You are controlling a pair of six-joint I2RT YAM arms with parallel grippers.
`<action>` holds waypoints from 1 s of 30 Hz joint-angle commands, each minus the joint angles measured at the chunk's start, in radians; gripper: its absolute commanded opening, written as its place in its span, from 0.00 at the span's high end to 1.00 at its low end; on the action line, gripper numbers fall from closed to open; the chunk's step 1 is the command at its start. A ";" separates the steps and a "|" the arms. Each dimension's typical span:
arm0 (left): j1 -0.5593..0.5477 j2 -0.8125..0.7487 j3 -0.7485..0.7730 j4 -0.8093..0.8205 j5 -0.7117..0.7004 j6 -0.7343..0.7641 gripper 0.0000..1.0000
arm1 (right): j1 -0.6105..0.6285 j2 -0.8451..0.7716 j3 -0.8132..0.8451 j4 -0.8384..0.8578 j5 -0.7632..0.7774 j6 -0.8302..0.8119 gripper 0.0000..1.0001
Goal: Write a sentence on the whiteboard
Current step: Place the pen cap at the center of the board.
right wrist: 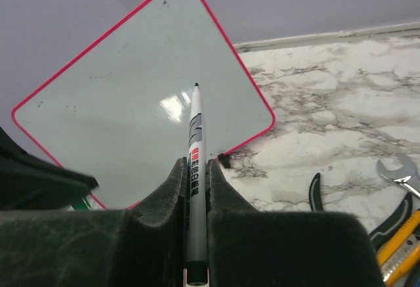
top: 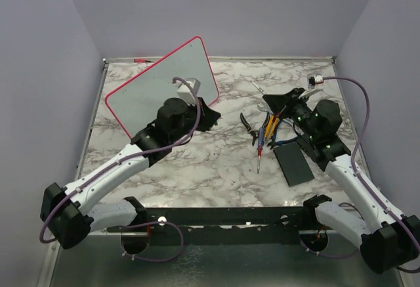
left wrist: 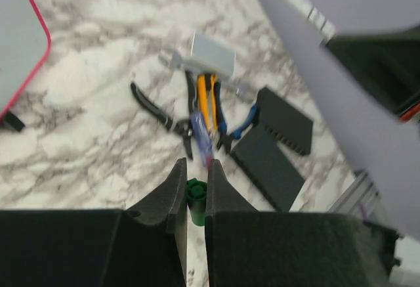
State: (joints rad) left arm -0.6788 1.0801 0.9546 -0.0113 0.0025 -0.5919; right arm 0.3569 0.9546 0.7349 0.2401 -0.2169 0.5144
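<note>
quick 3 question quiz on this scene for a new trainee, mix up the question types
1. True or false: the whiteboard already has a sentence written on it.
2. Fill in: the left gripper pinches a small ___ cap.
3. The marker is held by: A) the left gripper B) the right gripper C) neither

Key: 1 false, no writing shows on it; 2 green; 3 B

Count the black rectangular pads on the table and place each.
2. Side by side beside the pliers: the first pad and the second pad. From above only one shows; the right arm likely hides the other.
</note>
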 commanded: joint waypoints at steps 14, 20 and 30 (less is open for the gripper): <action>-0.242 0.422 -0.125 0.138 -0.122 0.037 1.00 | -0.105 -0.125 -0.092 -0.041 -0.081 -0.016 0.99; -0.282 0.554 -0.100 0.193 -0.124 0.048 1.00 | -0.104 -0.139 -0.103 -0.077 -0.064 -0.045 0.99; -0.309 0.657 -0.066 0.197 -0.150 0.066 0.85 | -0.104 -0.157 -0.109 -0.101 -0.066 -0.043 0.99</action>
State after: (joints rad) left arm -0.9840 1.7386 0.8738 0.1543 -0.1032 -0.5392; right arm 0.2577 0.8234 0.6361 0.1726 -0.2787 0.4885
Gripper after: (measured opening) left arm 0.094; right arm 0.084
